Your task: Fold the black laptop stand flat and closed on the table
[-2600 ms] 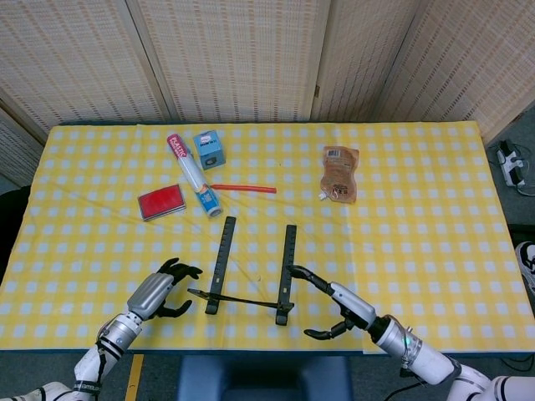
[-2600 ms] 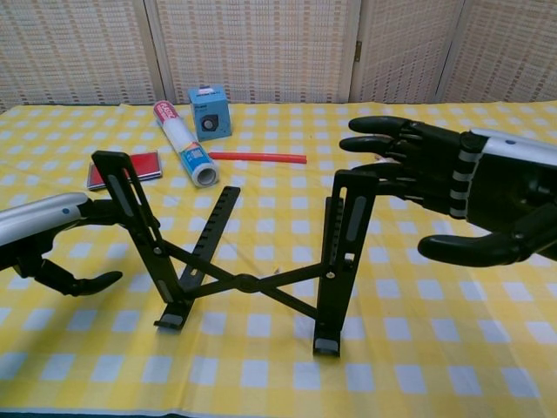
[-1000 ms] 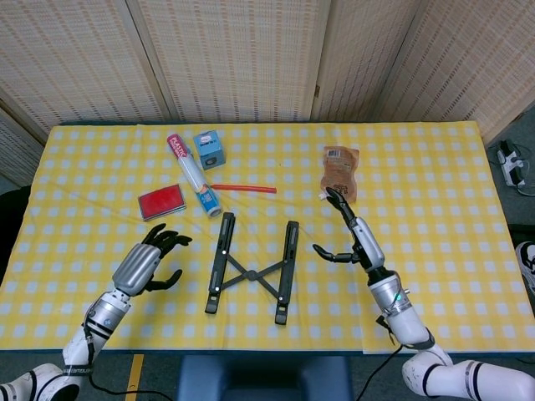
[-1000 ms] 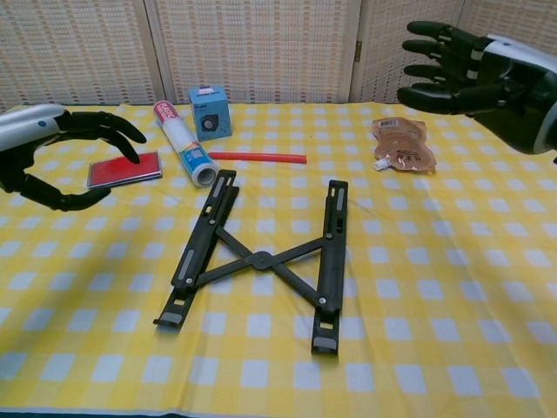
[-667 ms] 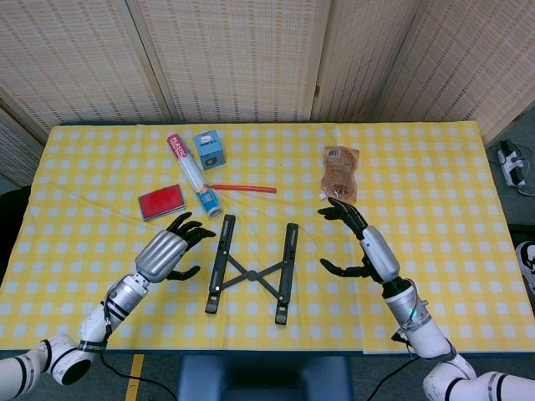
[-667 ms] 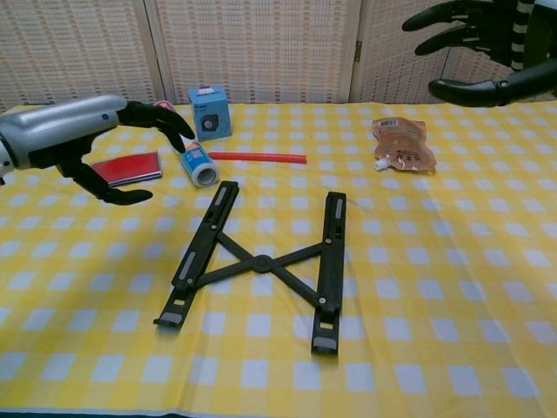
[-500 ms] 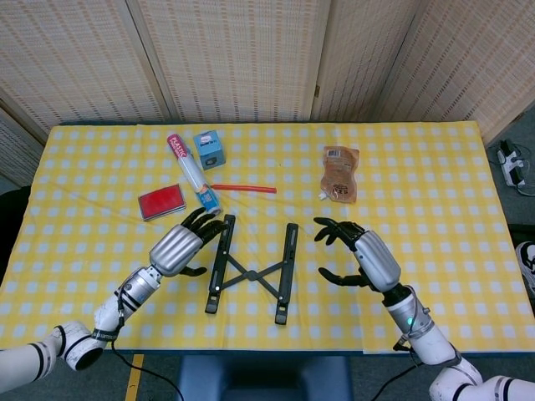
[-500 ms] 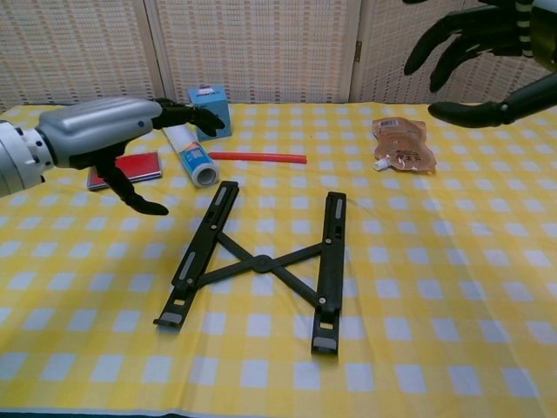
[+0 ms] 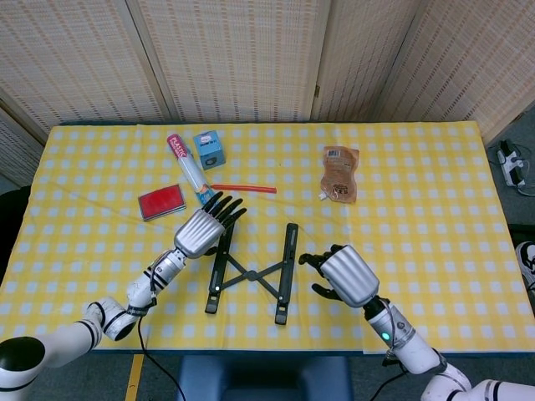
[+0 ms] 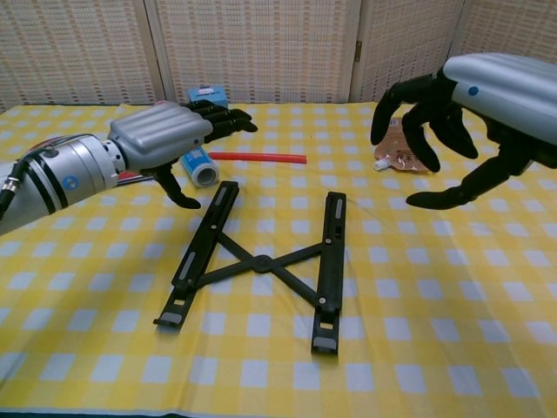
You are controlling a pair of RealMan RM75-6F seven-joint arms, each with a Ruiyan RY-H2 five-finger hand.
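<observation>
Head view: spread, empty left hand (image 9: 203, 231) and right hand (image 9: 343, 274) flank flattened stand (image 9: 251, 273), tube (image 9: 191, 174) behind.

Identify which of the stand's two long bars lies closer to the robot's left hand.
The left bar of the laptop stand: the left hand hovers by its far end, while the other bar lies toward the right hand.

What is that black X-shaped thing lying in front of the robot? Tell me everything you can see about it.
It is the black laptop stand, lying flat on the yellow checked tablecloth. Two long slotted rails run roughly side by side, joined by two thin bars that cross at a round pivot in the middle. It looks like matte metal or hard plastic. Small lips turn up at the near ends. The rails are spread apart, not yet drawn together. The left hand hovers over the left rail's far end and the right hand to the right; neither plainly touches it.
</observation>
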